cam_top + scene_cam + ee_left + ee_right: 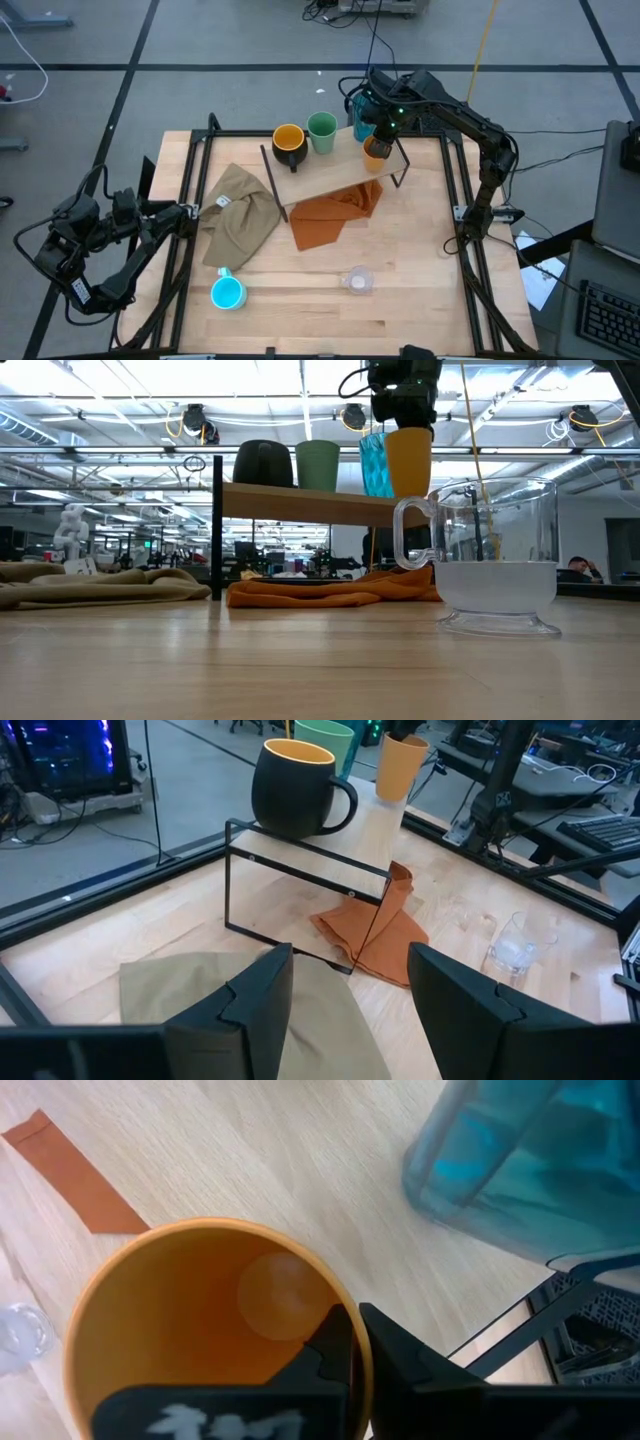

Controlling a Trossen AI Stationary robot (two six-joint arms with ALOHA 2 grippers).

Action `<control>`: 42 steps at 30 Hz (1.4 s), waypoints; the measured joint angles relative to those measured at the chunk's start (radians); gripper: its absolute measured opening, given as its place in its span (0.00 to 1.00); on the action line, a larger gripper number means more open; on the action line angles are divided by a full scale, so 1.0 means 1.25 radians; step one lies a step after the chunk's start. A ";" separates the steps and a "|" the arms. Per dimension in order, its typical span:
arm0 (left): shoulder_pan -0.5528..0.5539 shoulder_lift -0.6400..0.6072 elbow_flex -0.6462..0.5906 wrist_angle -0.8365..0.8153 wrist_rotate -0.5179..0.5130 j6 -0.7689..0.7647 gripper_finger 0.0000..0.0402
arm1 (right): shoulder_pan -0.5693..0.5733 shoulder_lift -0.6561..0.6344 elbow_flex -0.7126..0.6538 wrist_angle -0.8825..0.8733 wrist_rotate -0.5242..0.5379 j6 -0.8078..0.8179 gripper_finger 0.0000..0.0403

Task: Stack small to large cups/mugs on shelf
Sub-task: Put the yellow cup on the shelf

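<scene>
A: Item nearest you, low view: clear glass [497, 565], lower right, on the table, apart from the shelf [320, 503].

B: And the orange cup [215, 1340]?

A: Your right gripper [355, 1355] pinches its rim, one finger inside the cup, one outside. In the high view it sits at the shelf's right end, upper centre, just beside the teal tumbler [360, 115].

B: Risks?

A: A rim pinch lets the cup tilt; you may knock the tumbler, or set the cup over the shelf edge.

B: Others?

A: Black mug [288, 146] and green cup [322, 132] on the shelf; blue mug [227, 292] lower left on the table. Left gripper [350, 1000] waits spread, empty.
</scene>
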 joint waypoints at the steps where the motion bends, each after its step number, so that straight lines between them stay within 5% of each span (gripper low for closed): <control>1: 0.000 0.000 0.000 -0.002 0.000 0.000 0.50 | 0.000 0.000 0.000 0.000 0.000 0.002 0.00; 32: 0.000 0.000 0.000 0.000 0.000 -0.002 0.50 | -0.002 -0.001 -0.002 -0.002 -0.050 0.009 0.05; 42: 0.000 0.000 0.000 0.000 0.001 -0.003 0.50 | -0.012 -0.001 -0.101 0.005 -0.061 -0.011 0.05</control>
